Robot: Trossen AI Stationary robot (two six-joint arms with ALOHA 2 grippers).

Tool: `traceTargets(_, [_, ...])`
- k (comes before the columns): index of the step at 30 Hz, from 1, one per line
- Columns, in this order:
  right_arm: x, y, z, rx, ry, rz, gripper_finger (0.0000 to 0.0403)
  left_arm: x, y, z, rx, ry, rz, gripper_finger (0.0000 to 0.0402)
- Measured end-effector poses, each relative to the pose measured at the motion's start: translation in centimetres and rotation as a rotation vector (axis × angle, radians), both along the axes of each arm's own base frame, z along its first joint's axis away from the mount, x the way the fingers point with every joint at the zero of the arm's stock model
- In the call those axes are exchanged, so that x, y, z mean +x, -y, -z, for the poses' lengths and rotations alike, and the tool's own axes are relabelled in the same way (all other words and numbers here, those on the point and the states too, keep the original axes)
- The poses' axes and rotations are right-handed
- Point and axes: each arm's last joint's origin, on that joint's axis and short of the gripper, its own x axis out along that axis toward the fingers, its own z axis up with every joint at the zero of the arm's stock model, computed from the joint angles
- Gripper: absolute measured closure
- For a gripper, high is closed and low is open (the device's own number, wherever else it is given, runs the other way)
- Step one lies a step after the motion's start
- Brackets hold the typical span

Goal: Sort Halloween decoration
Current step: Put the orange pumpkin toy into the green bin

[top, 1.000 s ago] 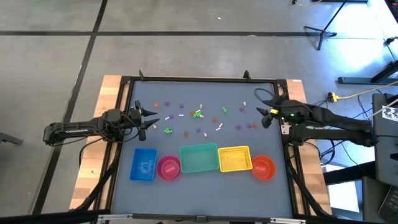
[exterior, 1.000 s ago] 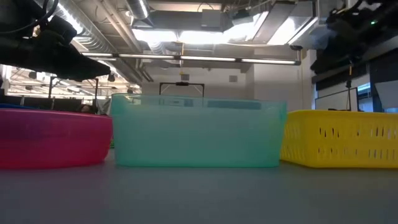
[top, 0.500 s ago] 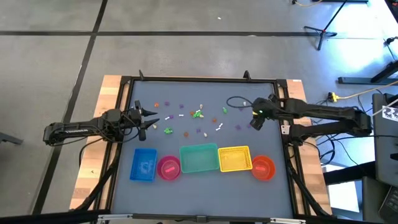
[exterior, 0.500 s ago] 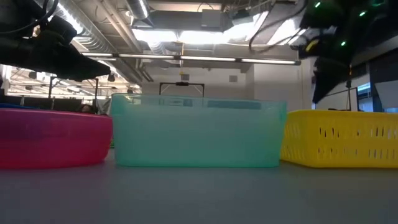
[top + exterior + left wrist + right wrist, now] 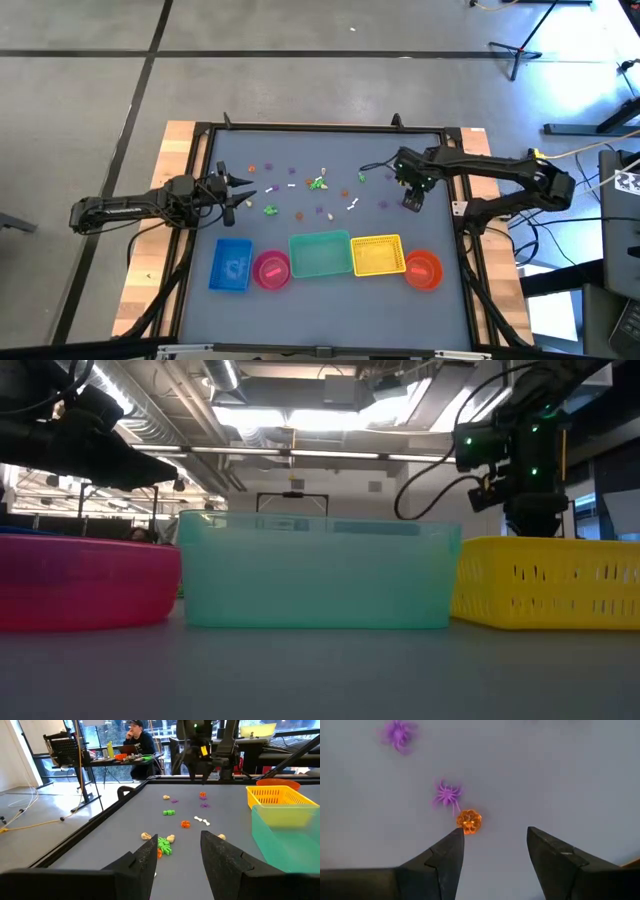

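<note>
The Halloween decoration lies scattered over the far half of the grey table (image 5: 200, 230): small green (image 5: 318, 183), orange, purple and white trinkets. My right gripper (image 5: 410, 200) hangs open above the right-hand ones, pointing down. The right wrist view shows an orange pumpkin (image 5: 469, 821) just ahead of one finger and two purple spiders (image 5: 448, 795) beyond it. My right gripper (image 5: 495, 845) touches none of them. My left gripper (image 5: 240, 192) waits open and level at the table's left edge, with trinkets (image 5: 163, 845) ahead of it.
Along the near edge stand a blue box (image 5: 232, 265), a pink bowl (image 5: 271, 270), a teal tub (image 5: 320, 254), a yellow basket (image 5: 377, 254) and an orange bowl (image 5: 423, 269). A person (image 5: 137, 735) sits at a desk beyond the table.
My right arm has come almost straight down over the table's right part. Its gripper has tipped from a slant to pointing down and sunk toward the trinkets at the right. Its fingers have stayed open.
</note>
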Motion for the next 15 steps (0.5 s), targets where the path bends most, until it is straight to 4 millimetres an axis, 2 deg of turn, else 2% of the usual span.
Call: traceTargets(15, [1.0, 0.3, 2.6, 0.104, -0.102, -0.010, 0.0187, 0.0, 0.0, 0.0, 0.000, 0.000, -0.001, 0.0266])
